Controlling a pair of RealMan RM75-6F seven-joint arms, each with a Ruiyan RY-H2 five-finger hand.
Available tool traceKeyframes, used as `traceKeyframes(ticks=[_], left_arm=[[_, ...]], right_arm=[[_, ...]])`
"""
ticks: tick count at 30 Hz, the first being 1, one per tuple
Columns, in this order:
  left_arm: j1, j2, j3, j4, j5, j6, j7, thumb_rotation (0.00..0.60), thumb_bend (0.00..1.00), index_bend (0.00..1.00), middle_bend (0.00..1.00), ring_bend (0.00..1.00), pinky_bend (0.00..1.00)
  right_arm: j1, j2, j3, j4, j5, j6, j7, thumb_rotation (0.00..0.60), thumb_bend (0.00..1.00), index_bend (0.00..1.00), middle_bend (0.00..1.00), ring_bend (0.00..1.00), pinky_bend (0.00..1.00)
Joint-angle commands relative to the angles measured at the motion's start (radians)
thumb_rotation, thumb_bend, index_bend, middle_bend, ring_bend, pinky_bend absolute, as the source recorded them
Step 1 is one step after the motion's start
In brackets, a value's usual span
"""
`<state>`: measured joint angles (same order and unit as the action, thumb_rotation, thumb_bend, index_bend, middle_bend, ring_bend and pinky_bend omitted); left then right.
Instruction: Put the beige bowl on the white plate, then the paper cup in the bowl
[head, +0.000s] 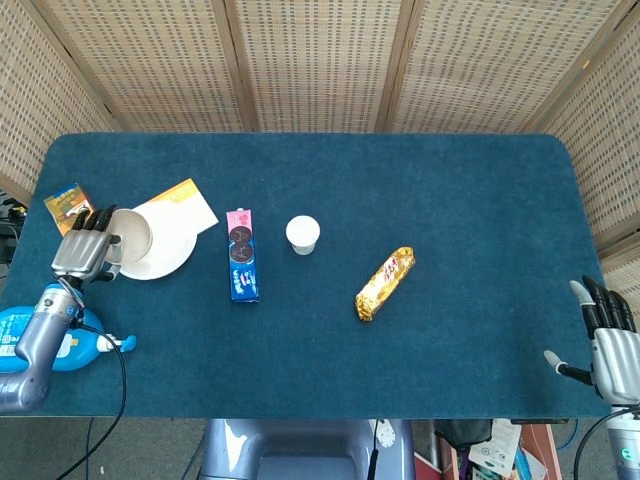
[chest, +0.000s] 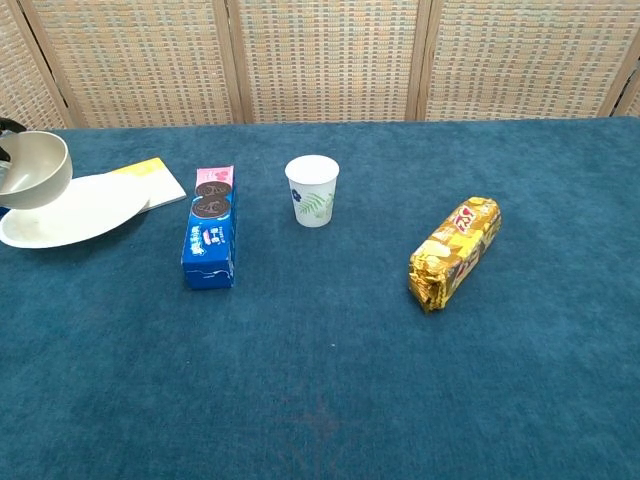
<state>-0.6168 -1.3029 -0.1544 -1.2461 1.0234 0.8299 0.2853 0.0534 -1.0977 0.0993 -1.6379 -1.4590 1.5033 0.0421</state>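
Head view showed the left hand (head: 84, 255) near the left edge of the desk (head: 450, 190), its fingers curled over the rim of the beige bowl (head: 131, 236) and holding it. The bowl sat tilted, its opening turned partly sideways, over the left part of the white plate (head: 165, 250); in the chest view the bowl (chest: 35, 169) hung at the plate's (chest: 85, 208) left end, and whether it touched the plate could not be told. Nothing showed inside the bowl, and the rest of the plate was bare.

A yellow-and-white card (head: 185, 203) lay partly under the plate's far side. A small orange snack packet (head: 66, 201) lay just beyond the hand, near the left edge, and a blue bottle (head: 45, 338) lay at the near-left corner beside the left arm.

Right of the plate, a blue and pink biscuit box (head: 242, 255) lay flat. Just to its right stood the paper cup (head: 302, 234), upright, nothing visible in it, well apart from the bowl. Further right, around the middle of the desk, a gold-wrapped snack bar (head: 385, 283) lay at a slant.

The right hand (head: 608, 335) hovered off the near-right corner, fingers spread and holding nothing.
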Motion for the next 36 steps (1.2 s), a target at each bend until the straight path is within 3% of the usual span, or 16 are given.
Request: traceKeyframes(ticks=[1,12,26,36], left_arm=[[-0.016,-0.026,-0.003,0.028,-0.026,-0.020,0.016,0.600,0.37,0.66,0.00,0.00,0.00],[-0.064,-0.095,-0.019,0.116,-0.151,-0.082,0.073,0.600,0.37,0.66,0.00,0.00,0.00],[-0.098,-0.135,-0.022,0.164,-0.214,-0.099,0.108,0.600,0.37,0.66,0.00,0.00,0.00],[-0.106,-0.160,-0.013,0.186,-0.254,-0.081,0.146,0.600,0.37,0.40,0.00,0.00,0.00]], right_arm=[[0.001,-0.001,0.001,0.001,0.004,-0.004,0.000,0.600,0.14,0.00,0.00,0.00,0.00],[0.004,-0.003,0.005,0.011,0.018,-0.014,0.007,0.600,0.14,0.00,0.00,0.00,0.00],[0.003,-0.003,0.005,0.017,0.024,-0.018,0.014,0.600,0.14,0.00,0.00,0.00,0.00],[0.005,-0.005,0.003,0.018,0.020,-0.020,0.014,0.600,0.14,0.00,0.00,0.00,0.00]])
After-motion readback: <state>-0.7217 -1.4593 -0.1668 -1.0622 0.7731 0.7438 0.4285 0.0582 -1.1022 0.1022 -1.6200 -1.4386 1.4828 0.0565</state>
